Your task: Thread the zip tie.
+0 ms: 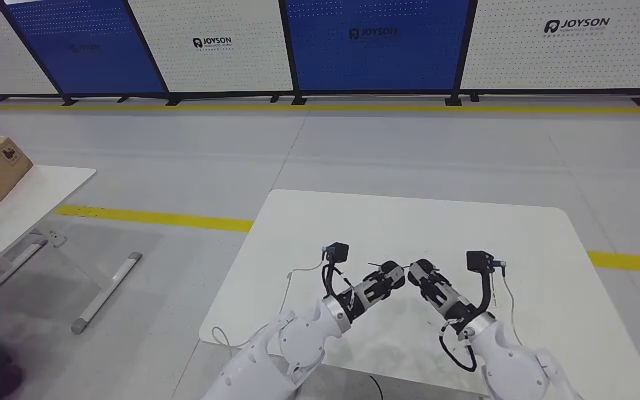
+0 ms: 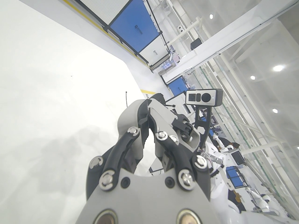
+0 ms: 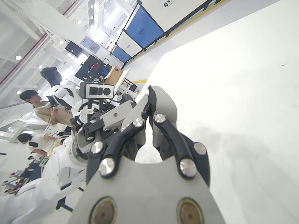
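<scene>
As L gripper (image 2: 149,106) & R gripper (image 3: 149,100) meet above white tabletop (image 1: 330,230), all fingers press together. Thin black zip tie (image 2: 126,99) juts alongside.

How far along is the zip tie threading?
Done: left tool and right tool, both shut, meet tip to tip above the table. In hand: a thin black zip tie end sticks out beside the left tool; what each tool pinches is hidden. Left: the threading, likely; no closed loop shows.
</scene>
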`<action>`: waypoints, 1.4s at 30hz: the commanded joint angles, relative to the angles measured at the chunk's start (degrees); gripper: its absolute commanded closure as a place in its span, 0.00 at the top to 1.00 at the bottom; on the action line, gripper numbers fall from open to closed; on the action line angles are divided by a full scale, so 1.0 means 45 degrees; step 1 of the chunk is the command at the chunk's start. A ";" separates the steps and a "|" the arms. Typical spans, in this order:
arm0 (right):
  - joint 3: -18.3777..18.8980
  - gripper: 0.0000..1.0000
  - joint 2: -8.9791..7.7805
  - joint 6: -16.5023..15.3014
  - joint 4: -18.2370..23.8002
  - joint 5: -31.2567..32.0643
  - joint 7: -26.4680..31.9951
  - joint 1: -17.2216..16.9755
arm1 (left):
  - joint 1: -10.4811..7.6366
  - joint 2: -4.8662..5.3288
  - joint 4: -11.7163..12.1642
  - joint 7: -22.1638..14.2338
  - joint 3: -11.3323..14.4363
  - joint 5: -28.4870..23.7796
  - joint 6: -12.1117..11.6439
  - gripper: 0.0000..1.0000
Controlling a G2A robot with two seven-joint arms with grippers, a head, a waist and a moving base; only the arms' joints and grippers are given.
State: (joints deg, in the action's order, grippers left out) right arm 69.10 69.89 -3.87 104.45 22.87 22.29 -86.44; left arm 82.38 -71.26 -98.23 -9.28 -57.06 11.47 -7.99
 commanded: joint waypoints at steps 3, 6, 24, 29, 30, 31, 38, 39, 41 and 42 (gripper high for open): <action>0.0021 0.00 -0.0011 -0.0037 0.0025 0.0015 0.0003 -0.0052 | 0.0049 0.0017 -0.0026 -0.0033 0.0000 0.0061 0.0007 0.00; 0.0029 0.00 -0.0019 -0.0047 0.0053 0.0053 0.0000 -0.0088 | 0.0065 0.0015 -0.0035 0.0105 -0.0019 0.0043 0.0068 0.00; 0.0135 0.00 -0.0034 0.0226 0.0010 0.0041 -0.0134 -0.0103 | 0.0104 0.0021 -0.0196 0.0481 -0.0051 0.0218 0.0222 0.53; 0.0173 0.00 -0.0034 0.0256 -0.0055 -0.0014 -0.0153 -0.0062 | 0.0165 0.0044 -0.0234 0.0523 -0.0182 0.0161 0.0177 0.27; 0.0182 0.00 -0.0035 0.0252 -0.0054 -0.0021 -0.0151 -0.0061 | 0.0177 0.0047 -0.0243 0.0539 -0.0202 0.0149 0.0174 0.23; 0.0188 0.00 -0.0036 0.0247 -0.0050 -0.0029 -0.0153 -0.0062 | 0.0184 0.0049 -0.0248 0.0542 -0.0209 0.0146 0.0172 0.20; 0.0211 0.00 -0.0043 0.0185 -0.0024 -0.0052 -0.0156 -0.0087 | 0.0168 0.0039 -0.0203 0.0627 -0.0199 0.0100 0.0190 0.00; 0.0213 0.00 -0.0044 0.0179 -0.0023 -0.0052 -0.0157 -0.0091 | 0.0165 0.0038 -0.0195 0.0629 -0.0196 0.0093 0.0189 0.00; 0.0215 0.00 -0.0047 0.0172 -0.0021 -0.0047 -0.0153 -0.0095 | 0.0158 0.0037 -0.0160 0.0639 -0.0196 0.0082 0.0181 0.00; 0.0215 0.00 -0.0047 0.0165 -0.0020 -0.0047 -0.0156 -0.0096 | 0.0156 0.0036 -0.0151 0.0646 -0.0196 0.0071 0.0177 0.00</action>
State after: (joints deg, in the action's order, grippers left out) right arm 70.07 69.68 -3.11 104.36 22.64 21.59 -86.87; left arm 83.09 -71.09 -98.96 -6.40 -57.94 11.83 -7.17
